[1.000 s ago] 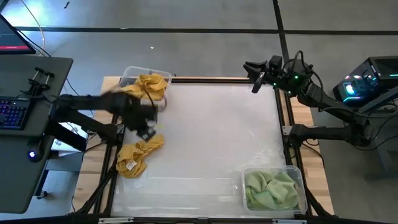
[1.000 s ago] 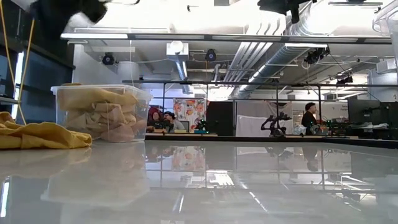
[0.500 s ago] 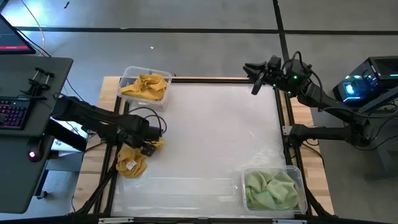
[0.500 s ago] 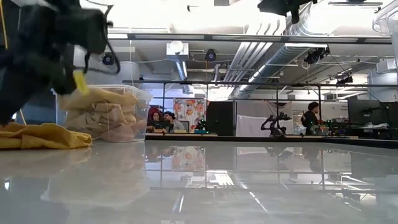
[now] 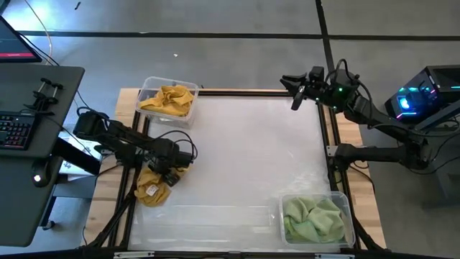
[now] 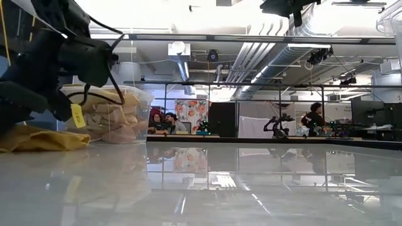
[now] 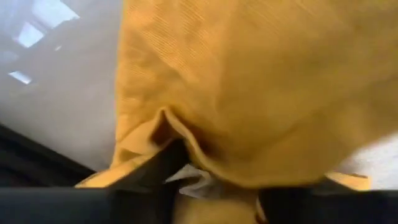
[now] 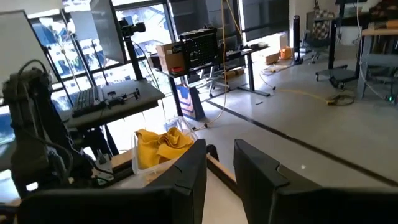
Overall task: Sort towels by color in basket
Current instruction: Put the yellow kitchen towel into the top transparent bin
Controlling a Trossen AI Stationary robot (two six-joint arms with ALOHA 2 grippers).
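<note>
Now, left end effector (image 5: 171, 171) on (mustard) towel (image 5: 152, 185)

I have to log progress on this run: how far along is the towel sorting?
Done: light green towels fill one clear bin; mustard yellow towels sit in another. In hand: the left tool is down on the last loose yellow towel pile. Left: binning that pile. The right tool waits at the table's far corner.
</note>
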